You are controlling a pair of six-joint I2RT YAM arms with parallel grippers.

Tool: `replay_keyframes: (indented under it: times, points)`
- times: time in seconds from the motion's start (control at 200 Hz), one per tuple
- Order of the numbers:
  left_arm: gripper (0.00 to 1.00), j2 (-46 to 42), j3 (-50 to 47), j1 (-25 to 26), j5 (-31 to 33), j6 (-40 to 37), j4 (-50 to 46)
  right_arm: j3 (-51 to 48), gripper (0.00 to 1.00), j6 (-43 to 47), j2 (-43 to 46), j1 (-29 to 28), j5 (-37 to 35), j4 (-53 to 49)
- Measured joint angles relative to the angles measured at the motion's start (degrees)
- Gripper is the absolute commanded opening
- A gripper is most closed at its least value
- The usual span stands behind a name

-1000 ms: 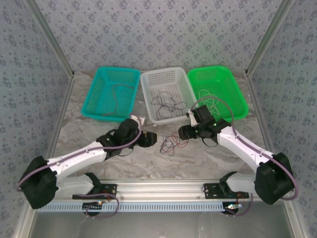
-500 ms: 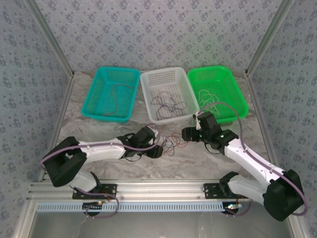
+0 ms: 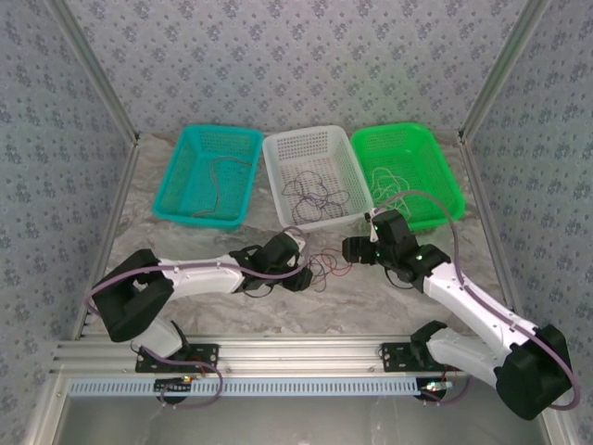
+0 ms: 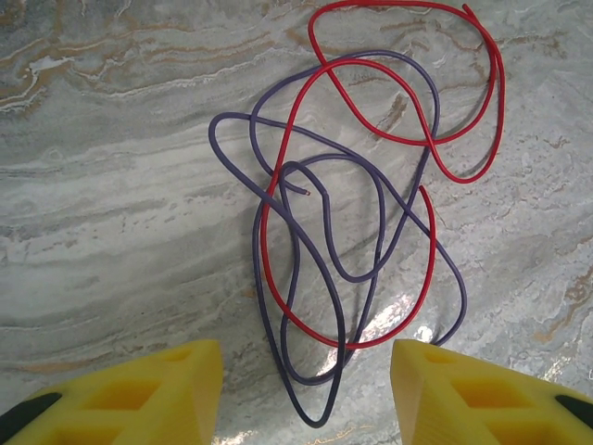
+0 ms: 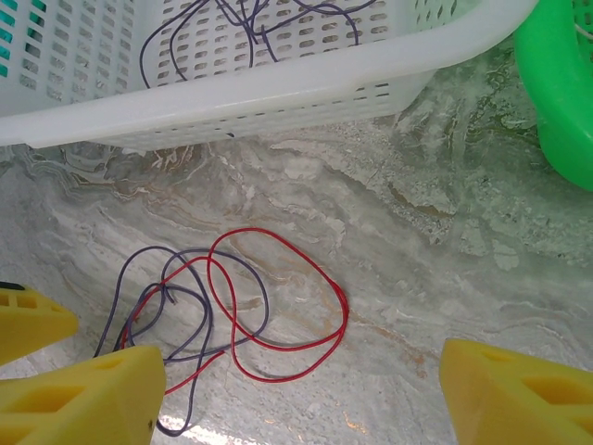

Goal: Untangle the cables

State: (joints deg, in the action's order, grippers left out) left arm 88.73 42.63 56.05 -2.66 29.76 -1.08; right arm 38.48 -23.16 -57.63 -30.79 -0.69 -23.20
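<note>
A small tangle of cables lies on the marble table between my two grippers: a red cable looped through a dark purple one. My left gripper is open and low over the tangle's near end. The tip of the purple loop lies on the table between its yellow fingers, untouched. My right gripper is open above the tangle's other side, with the red cable and purple cable just ahead of it. From above, the left gripper and right gripper flank the tangle.
Three baskets stand in a row behind the tangle: teal with one pale wire, white with dark wires, green with pale wires. The white basket's wall is just beyond the tangle. The left gripper's finger shows at the right wrist view's left edge.
My left arm has stretched out to the right and brought its gripper down to the tangle's edge. The right gripper has shifted slightly right. The cables lie about where they were.
</note>
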Motion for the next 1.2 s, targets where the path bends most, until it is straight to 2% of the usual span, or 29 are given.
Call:
replay_keyframes:
  times: [0.095,0.195,0.35,0.48,0.67,0.835,0.984,1.199]
  points:
    - [0.48,1.42,0.90,0.20,0.52,0.00,-0.04,0.00,0.80,0.00,0.00,0.00,-0.02,-0.39]
    - [0.39,2.34,1.16,0.33,1.01,-0.07,-0.07,0.00,0.81,0.00,0.00,0.00,-0.22,-0.81]
    - [0.16,2.58,1.38,0.33,2.19,0.02,-0.26,0.00,0.81,-0.22,0.00,0.00,-0.63,-1.01]
    - [0.00,3.10,2.12,0.33,2.82,-0.44,-0.33,0.00,0.81,-0.24,0.00,0.00,-0.76,-1.03]
    - [0.00,2.23,2.16,0.74,3.82,-1.55,-0.37,0.02,0.80,-0.24,0.11,0.04,-1.29,-1.46]
    - [0.00,-4.79,2.16,3.85,5.16,-4.55,-0.90,-0.39,0.82,0.07,3.61,-0.76,-1.22,0.02]
    - [0.00,-12.72,1.66,4.35,6.19,-6.27,-0.39,-1.70,0.86,0.96,6.71,-3.76,-0.85,3.72]
    - [0.00,-18.97,1.14,4.33,6.99,-8.85,-0.72,-4.28,0.89,1.40,4.70,-9.16,-2.08,8.13]
